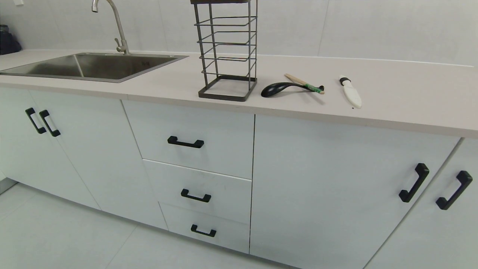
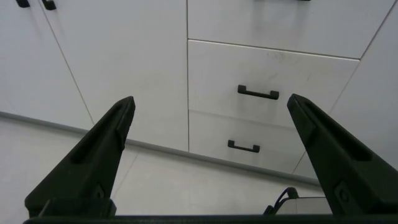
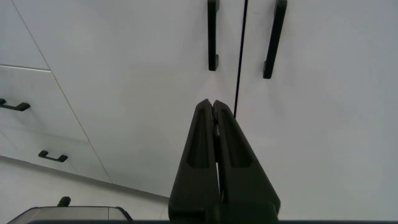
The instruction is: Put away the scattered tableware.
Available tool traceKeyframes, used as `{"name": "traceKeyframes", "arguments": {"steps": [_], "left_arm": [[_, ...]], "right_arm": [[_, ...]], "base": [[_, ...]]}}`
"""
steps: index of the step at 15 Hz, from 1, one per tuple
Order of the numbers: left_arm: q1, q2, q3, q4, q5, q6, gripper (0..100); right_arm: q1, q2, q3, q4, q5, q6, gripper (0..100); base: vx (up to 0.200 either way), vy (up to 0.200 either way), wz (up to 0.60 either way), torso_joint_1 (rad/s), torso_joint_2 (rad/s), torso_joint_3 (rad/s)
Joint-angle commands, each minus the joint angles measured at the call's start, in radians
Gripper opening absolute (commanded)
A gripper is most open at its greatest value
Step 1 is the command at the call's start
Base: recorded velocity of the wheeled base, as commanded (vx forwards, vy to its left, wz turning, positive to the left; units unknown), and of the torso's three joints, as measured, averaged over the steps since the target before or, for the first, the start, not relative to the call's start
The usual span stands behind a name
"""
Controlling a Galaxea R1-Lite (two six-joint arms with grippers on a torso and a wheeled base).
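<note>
Head view: what's lying on the counter [image 1: 392, 93]?
— A glossy black spoon [image 1: 274, 89] beside the wire rack [image 1: 227, 56], its handle meeting wooden chopsticks [image 1: 298, 81] bound with a green band. A white utensil [image 1: 351, 94] with a black collar lies near, apart.
Left wrist view?
— Left gripper [image 2: 211, 102] spread wide, before the drawers [image 2: 267, 68].
Right wrist view?
— Right gripper [image 3: 213, 107] pressed together, facing cabinet doors [image 3: 323, 124]
</note>
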Motion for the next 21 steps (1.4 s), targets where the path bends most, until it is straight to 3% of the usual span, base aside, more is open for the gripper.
{"name": "traceKeyframes", "arguments": {"steps": [1, 13, 14, 15, 16, 17, 18, 21], "left_arm": [[0.000, 0.000, 0.000, 0.000, -0.001, 0.000, 100], [0.000, 0.000, 0.000, 0.000, -0.010, 0.008, 100], [0.000, 0.000, 0.000, 0.000, -0.024, 0.021, 100], [0.000, 0.000, -0.002, -0.039, -0.071, 0.066, 100], [0.002, 0.002, -0.041, -0.195, -0.082, 0.097, 100], [0.002, 0.034, -0.074, -0.250, -0.110, 0.114, 100], [0.003, 0.037, -0.091, -0.247, -0.143, 0.115, 100], [-0.008, 0.031, -0.114, -0.249, -0.172, 0.112, 100]], "right_arm": [[0.000, 0.001, 0.000, 0.000, 0.001, 0.000, 0], [0.000, 0.001, 0.000, 0.000, 0.001, 0.000, 0], [0.000, 0.001, 0.000, 0.000, 0.001, 0.000, 0], [0.000, 0.001, 0.000, 0.000, 0.001, 0.000, 0], [0.000, 0.001, 0.000, 0.000, 0.001, 0.000, 0], [0.000, 0.001, 0.000, 0.000, 0.001, 0.000, 0], [0.000, 0.001, 0.000, 0.000, 0.001, 0.000, 0], [0.000, 0.001, 0.000, 0.000, 0.001, 0.000, 0]], "base": [[0.000, 0.000, 0.00, 0.000, 0.00, 0.000], [0.000, 0.000, 0.00, 0.000, 0.00, 0.000], [0.000, 0.000, 0.00, 0.000, 0.00, 0.000], [0.000, 0.000, 0.00, 0.000, 0.00, 0.000], [0.000, 0.000, 0.00, 0.000, 0.00, 0.000], [0.000, 0.000, 0.00, 0.000, 0.00, 0.000], [0.000, 0.000, 0.00, 0.000, 0.00, 0.000], [0.000, 0.000, 0.00, 0.000, 0.00, 0.000]]}}
